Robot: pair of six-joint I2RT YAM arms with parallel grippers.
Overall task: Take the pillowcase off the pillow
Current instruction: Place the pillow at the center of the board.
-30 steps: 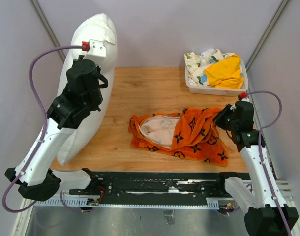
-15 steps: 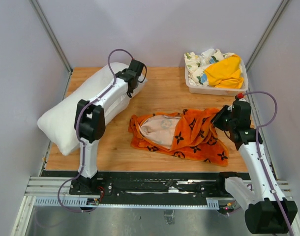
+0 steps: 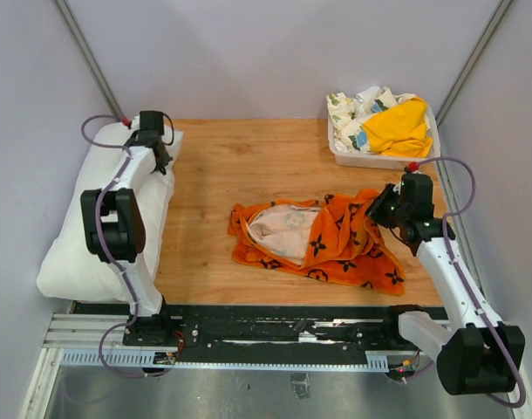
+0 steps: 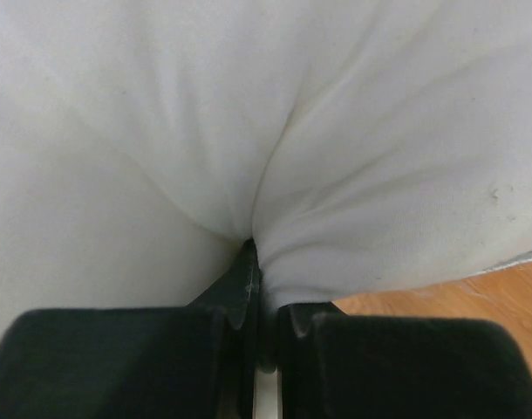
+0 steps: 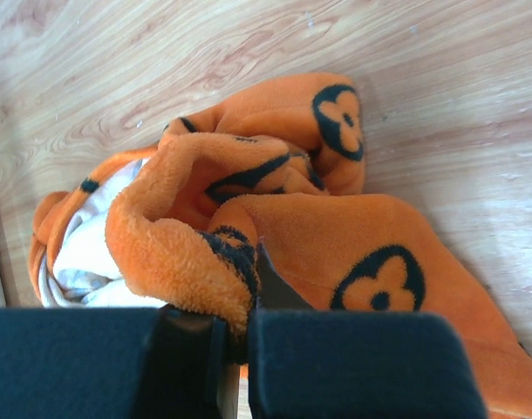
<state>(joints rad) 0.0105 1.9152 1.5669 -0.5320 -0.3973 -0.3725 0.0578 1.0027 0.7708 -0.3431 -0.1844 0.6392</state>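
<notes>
The pillow (image 3: 83,236) lies bare along the left edge of the desk (image 3: 248,157), its long side running from the near corner to the far one. It is wholly outside the pillowcase (image 3: 336,240) and well apart from it. The left arm reaches out over the pillow. In the wrist view the left pincer (image 4: 255,262) is clenched on a small pucker of the pillow's white cloth, and folds spread out from the pinch. From above, that grip seems to sit near the pillow's far end, though the arm hides the exact spot.

The pillowcase lies crumpled and flattened on the desk, right of centre, with its pale inner lining showing through the open mouth on its left side. The right pincer (image 5: 251,279) is clamped on a thick rolled fold at the pillowcase's right edge, with orange pile bulging over one finger.

At the far right corner stands a white bin (image 3: 340,150). It holds a floral cloth (image 3: 353,109) and a yellow cloth (image 3: 397,127).
</notes>
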